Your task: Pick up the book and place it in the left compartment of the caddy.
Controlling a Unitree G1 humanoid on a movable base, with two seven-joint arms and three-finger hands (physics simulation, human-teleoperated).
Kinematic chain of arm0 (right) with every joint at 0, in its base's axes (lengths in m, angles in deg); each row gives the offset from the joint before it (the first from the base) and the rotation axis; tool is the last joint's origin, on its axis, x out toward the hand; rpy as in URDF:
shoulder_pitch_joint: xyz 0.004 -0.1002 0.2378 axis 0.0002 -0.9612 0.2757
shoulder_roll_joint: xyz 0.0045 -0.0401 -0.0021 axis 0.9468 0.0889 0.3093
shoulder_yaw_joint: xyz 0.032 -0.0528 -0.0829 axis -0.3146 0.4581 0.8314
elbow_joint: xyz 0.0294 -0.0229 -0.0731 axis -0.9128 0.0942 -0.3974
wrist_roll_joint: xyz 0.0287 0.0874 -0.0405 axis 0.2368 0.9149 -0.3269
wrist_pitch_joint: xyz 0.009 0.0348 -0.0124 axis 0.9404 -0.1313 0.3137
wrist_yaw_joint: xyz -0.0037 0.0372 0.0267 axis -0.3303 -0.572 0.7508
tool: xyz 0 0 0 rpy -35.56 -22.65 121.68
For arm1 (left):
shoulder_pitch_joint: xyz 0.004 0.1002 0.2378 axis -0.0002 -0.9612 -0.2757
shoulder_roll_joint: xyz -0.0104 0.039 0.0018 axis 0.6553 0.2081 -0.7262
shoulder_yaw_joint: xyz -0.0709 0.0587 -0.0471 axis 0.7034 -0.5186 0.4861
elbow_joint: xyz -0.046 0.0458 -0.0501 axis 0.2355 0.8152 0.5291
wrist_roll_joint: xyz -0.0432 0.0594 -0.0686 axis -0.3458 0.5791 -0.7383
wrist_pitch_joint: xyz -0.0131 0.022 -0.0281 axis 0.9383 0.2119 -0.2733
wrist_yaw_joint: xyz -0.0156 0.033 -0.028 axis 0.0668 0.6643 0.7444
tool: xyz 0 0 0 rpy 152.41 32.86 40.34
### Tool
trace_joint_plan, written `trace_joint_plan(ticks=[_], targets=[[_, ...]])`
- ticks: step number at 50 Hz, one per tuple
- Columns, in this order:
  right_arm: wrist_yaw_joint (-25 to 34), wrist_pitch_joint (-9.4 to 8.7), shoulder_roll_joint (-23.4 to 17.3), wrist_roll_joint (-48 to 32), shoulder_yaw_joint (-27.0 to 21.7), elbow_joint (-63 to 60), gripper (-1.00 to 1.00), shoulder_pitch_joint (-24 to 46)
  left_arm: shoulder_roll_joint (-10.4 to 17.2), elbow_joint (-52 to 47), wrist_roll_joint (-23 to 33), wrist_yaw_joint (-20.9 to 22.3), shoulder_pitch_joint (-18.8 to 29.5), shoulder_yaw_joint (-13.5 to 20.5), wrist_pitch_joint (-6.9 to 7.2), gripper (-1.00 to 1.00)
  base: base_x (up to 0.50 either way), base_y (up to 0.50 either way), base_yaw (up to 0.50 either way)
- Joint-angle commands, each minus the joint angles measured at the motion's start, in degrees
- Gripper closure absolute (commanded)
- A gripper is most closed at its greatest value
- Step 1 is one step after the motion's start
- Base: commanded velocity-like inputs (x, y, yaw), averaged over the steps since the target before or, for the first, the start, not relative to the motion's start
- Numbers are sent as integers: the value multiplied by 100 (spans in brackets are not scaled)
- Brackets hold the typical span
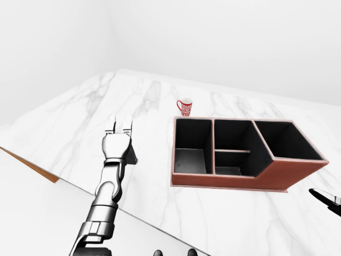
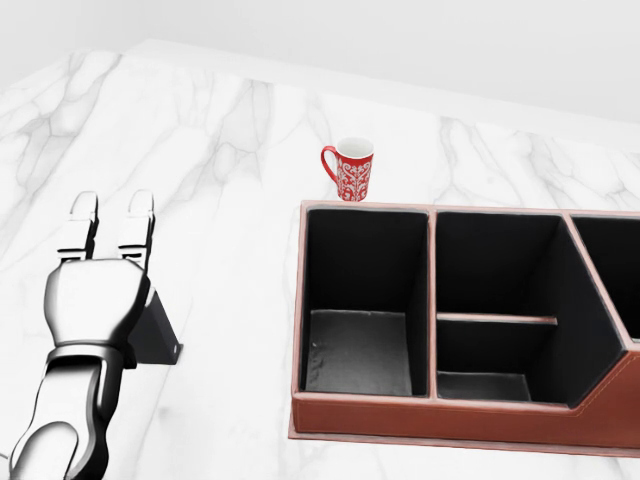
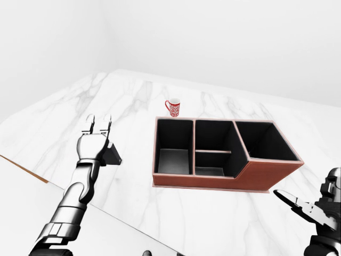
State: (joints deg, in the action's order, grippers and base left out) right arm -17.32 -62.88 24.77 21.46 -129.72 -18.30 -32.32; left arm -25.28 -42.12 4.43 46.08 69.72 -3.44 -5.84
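Note:
A dark book [image 2: 156, 336] stands upright on the white marble counter, left of the caddy, mostly hidden beneath my left hand. That left hand [image 2: 108, 222] hovers over it, palm down, with its fingers stretched straight and open, closed round nothing. The red-brown caddy [image 2: 400, 416] has black compartments; its left compartment [image 2: 362, 300] holds nothing. In the right-eye view my right hand [image 3: 318, 209] sits at the bottom right corner, away from the caddy, with its fingers spread open.
A red-and-white patterned mug [image 2: 350, 170] stands just above the caddy's upper left corner in the head view. The counter's near edge [image 1: 80, 188] runs diagonally under my left forearm in the left-eye view.

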Motion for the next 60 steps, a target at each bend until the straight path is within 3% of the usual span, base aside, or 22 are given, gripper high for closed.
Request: trace_joint_plan(ticks=[1, 7, 14, 22, 32, 44, 60], targets=[[1, 0, 5, 5, 7, -32, -100, -20, 150, 485, 55, 178, 390, 54, 0, -100, 0, 0, 0], [13, 0, -4, -25, 20, 42, -100, 15, 186, 1210, 177, -125, 694, -46, 0, -100, 0, 0, 0], [1, 0, 0, 2, -9, -32, -100, -11, 224, 2431, -171, -647, 1239, -121, 0, -100, 0, 0, 0], [12, 0, 13, -14, -14, -29, -100, 1, 239, 2936, -267, -711, 1485, -265, 0, -100, 0, 0, 0], [-10, 0, -26, -34, 31, 113, -100, 32, 335, 4443, -660, -1181, 2123, -348, 0, -100, 0, 0, 0], [-10, 0, -3, -47, 19, 52, -100, 10, 402, 4883, -953, -1598, 2370, -450, 0, -100, 0, 0, 0], [-24, 0, -1, -53, 7, 10, -100, -1, 348, 5412, -884, -1256, 2500, -589, 0, -100, 0, 0, 0]])
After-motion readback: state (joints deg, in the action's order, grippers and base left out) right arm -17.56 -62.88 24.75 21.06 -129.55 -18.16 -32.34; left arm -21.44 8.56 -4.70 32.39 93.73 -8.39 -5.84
